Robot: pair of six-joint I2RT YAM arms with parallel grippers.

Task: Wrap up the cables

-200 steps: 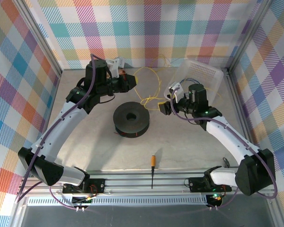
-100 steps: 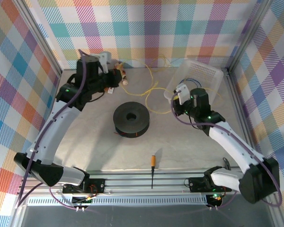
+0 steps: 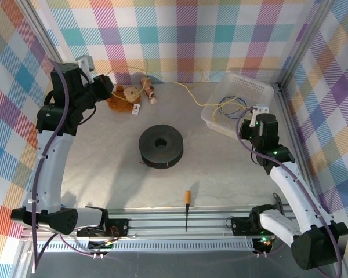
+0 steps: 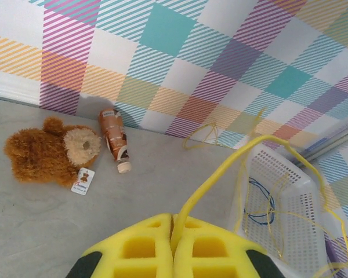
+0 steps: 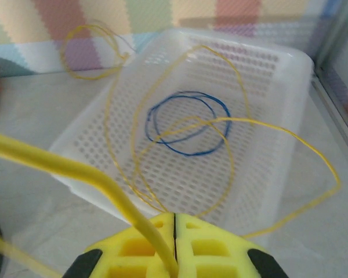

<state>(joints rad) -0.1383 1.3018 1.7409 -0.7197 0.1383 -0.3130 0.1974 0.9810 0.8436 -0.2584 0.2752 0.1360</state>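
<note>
- Yellow, very thin flexible cables lie across the back of the grey table. The main strand's long axis runs left to right.
- That strand starts at the left gripper near the back-left corner and follows the foot of the checked wall. It then slants down to the white perforated plastic basket on the right.
- More loose yellow loops curl inside and over the basket, crossing a thin blue wire ring on its floor. One small loop sits against the wall behind it.
- In the left wrist view, the left gripper's yellow padded fingers are pressed together with the strand pinched in the seam between them. The strand leaves the tips rising up and to the right, toward the basket.
- The right gripper sits at the basket's near edge. In the right wrist view its yellow fingers are likewise closed on the strand. From the seam it bends up and sweeps off to the left.
- A brown plush teddy bear and a small brown bottle lie by the back wall, just right of the left gripper.
- A black round spool rests mid-table, apart from the cables.
- A screwdriver with an orange handle lies near the front rail, shaft pointing toward it.
</note>
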